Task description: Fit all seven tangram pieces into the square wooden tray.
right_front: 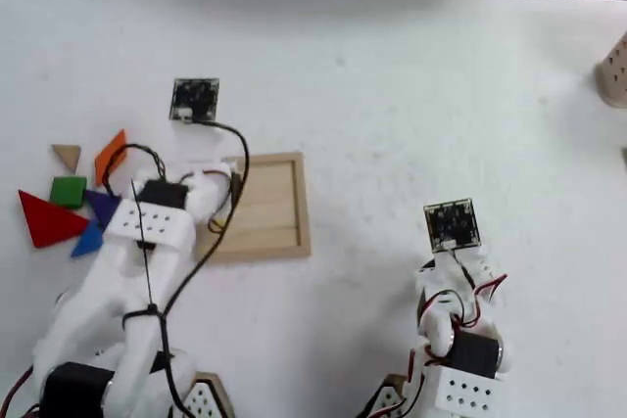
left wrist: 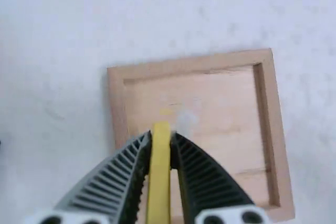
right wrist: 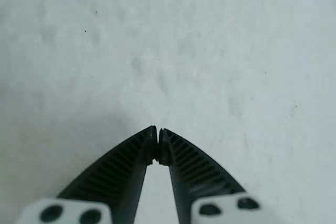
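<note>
Yellow piece, pinched edge-on by the left gripper above the wooden tray, may land tilted if released; the right gripper is closed and empty.

**Colours across the white table**

The tray is showing pale wood with faint grain. A yellow piece is standing out between the left gripper's black ribbed fingers. The right gripper is wearing the same black ribbing. Lying together are a red piece, a green piece, an orange piece, a tan piece, a purple piece and a blue piece.

Open tray floor beyond left pincer
</note>
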Robot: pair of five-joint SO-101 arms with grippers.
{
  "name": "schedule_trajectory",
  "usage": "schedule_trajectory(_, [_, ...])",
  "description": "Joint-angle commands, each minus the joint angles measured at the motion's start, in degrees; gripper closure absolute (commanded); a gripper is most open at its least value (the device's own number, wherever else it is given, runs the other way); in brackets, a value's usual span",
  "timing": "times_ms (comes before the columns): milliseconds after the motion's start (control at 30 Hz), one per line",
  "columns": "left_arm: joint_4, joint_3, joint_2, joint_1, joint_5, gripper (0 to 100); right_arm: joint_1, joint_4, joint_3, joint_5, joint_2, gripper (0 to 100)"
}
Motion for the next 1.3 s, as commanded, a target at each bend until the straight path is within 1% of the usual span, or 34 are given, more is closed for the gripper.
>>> schedule_trajectory(0, [-4.57,0.35,-2.51,-0.4,1.23,84,0.13,0.31,0.0,0.62,-0.4,98.1])
schedule_trajectory(100, [-4.66,0.35,-2.51,-0.48,1.23,79,0.13,0.4,0.0,0.7,-0.4,98.1])
schedule_trajectory(200, [-4.57,0.35,-2.68,-0.84,1.05,78,0.13,0.4,0.0,0.7,-0.4,98.1])
schedule_trajectory(400, [-4.57,-0.09,-3.03,-6.81,1.32,78,0.4,0.48,0.0,0.7,-0.4,98.1])
schedule_trajectory(567, [-4.48,0.0,-3.03,-6.9,5.1,78,0.48,0.48,0.0,0.7,-0.4,98.1])
schedule_trajectory(767, [-4.75,-0.09,-2.51,-2.86,5.63,78,0.48,0.48,0.0,0.7,-0.4,98.1])
schedule_trajectory(833, [-5.27,-0.18,-2.51,-0.57,5.71,81,0.48,0.48,0.0,0.7,-0.4,98.1])
schedule_trajectory(900, [-7.03,0.0,-2.42,1.1,5.63,88,0.48,0.48,0.0,0.7,-0.4,98.1])
schedule_trajectory(967, [-7.47,-0.09,-2.42,1.45,5.27,97,0.48,0.48,0.0,0.7,-0.4,98.1])
schedule_trajectory(1000, [-7.56,-0.09,-2.42,1.27,5.27,99,0.48,0.48,0.0,0.7,-0.4,98.1])
schedule_trajectory(1067, [-7.56,-0.09,-2.42,1.01,5.36,96,0.48,0.48,0.0,0.7,-0.4,98.1])
schedule_trajectory(1133, [-7.65,-0.09,-2.42,0.22,5.63,98,0.48,0.48,0.0,0.7,-0.4,98.1])
schedule_trajectory(1267, [-9.93,0.26,-0.75,0.48,5.63,98,0.48,0.48,0.0,0.7,-0.4,98.1])
